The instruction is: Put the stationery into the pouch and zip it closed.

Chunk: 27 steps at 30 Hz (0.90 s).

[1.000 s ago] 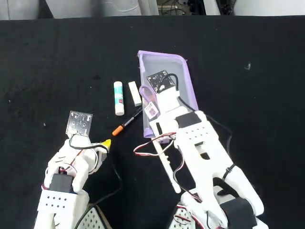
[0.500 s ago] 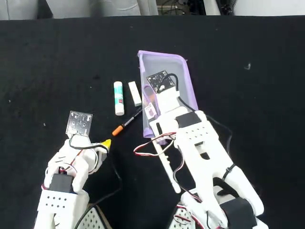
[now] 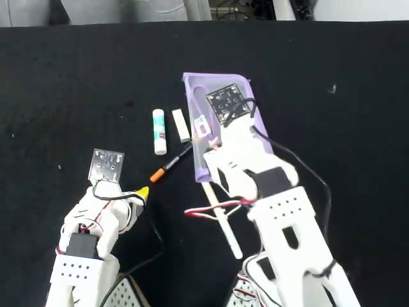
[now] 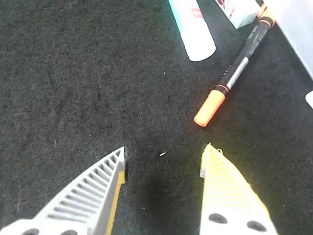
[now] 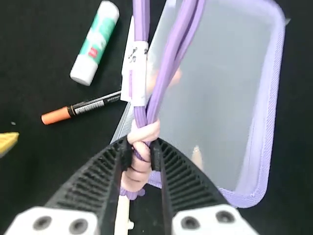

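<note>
Black cloth covers your counter (image 3: pixel 332 147) from edge to edge, and all the stationery lies near its middle. Your translucent flat pouch with purple fabric trim (image 3: pixel 199 89) (image 5: pixel 220 88) lies flat there, partly under the right arm.

Your right end effector (image 5: pixel 141 147) is clenched on the purple cord loop (image 5: pixel 142 58) that hangs from the pouch's edge. The dark jaws pinch the cord just at its pale knot. A white paper tag (image 5: pixel 134 73) is wrapped around the cord a little farther along.

Beside the pouch, on the side toward the left arm, three pieces of stationery lie on the cloth outside it. The white glue stick with a green label (image 3: pixel 159 131) (image 4: pixel 191 27) (image 5: pixel 94 43) is the farthest from the pouch. The small white block eraser (image 3: pixel 181 125) (image 4: pixel 239 10) sits between the glue stick and the pouch, just beside both. The black pen with an orange cap (image 3: pixel 169 164) (image 4: pixel 234 73) (image 5: pixel 80 110) lies at a slant, its orange end pointing toward the left arm and its other end near the pouch's edge. A long slim white rod (image 3: pixel 220 217) lies on the cloth beside the right arm, running out from the pouch's near corner.

Your left end effector (image 4: pixel 164 152) is released, its grey and yellow jaws spread wide over bare cloth. It holds nothing, and the pen's orange cap lies near its yellow jaw but apart from it.
</note>
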### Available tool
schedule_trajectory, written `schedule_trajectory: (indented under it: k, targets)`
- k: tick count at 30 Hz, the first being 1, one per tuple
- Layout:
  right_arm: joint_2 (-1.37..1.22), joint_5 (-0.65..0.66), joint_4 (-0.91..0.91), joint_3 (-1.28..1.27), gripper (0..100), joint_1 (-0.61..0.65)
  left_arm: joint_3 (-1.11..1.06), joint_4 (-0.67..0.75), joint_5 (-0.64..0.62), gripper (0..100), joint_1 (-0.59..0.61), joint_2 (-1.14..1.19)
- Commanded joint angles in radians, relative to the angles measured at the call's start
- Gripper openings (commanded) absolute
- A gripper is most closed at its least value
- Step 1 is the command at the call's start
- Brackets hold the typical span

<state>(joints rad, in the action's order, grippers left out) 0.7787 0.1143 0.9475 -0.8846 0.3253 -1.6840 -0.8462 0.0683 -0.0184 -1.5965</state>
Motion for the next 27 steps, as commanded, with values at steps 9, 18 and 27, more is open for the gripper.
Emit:
schedule_trajectory:
  k: [9, 18, 27]
  targets:
    - [0.14, 0.049, 0.003, 0.038, 1.1, 0.058, -0.025, 0.005, -0.012, 25, -0.045, -0.003]
    - [0.226, 0.109, -0.021, -0.015, 1.1, 0.175, -0.016, 0.193, -0.012, 25, -0.213, -0.005]
    - [0.228, 0.109, -0.08, -0.01, 1.1, 0.173, -0.022, 0.526, -0.005, 25, -0.337, -0.005]
